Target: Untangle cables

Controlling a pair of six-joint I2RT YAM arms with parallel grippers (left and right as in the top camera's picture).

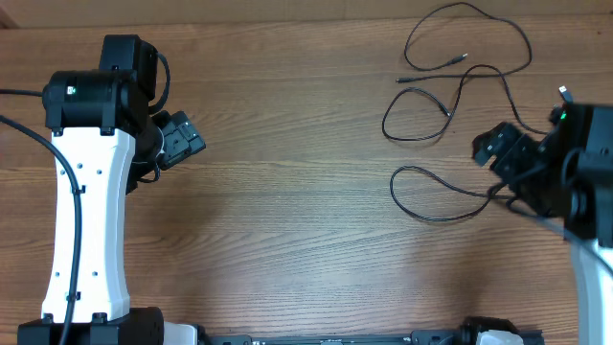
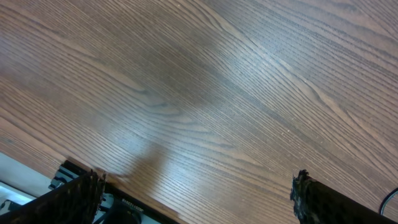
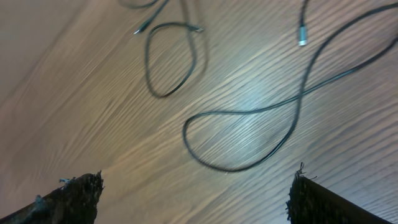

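Observation:
The cables lie as loose black loops on the wooden table at the far right. In the overhead view I see a wide top loop, a middle loop and a lower loop. My right gripper hovers just right of them, open and empty. In its wrist view the right gripper has the lower loop just ahead of its fingertips, with a smaller loop and a silvery plug beyond. My left gripper stands open over bare wood, far from the cables.
The left wrist view shows the table's near edge by the left finger. The arms' bases and a dark rail stand along the front edge. Thicker black wires run along the left arm.

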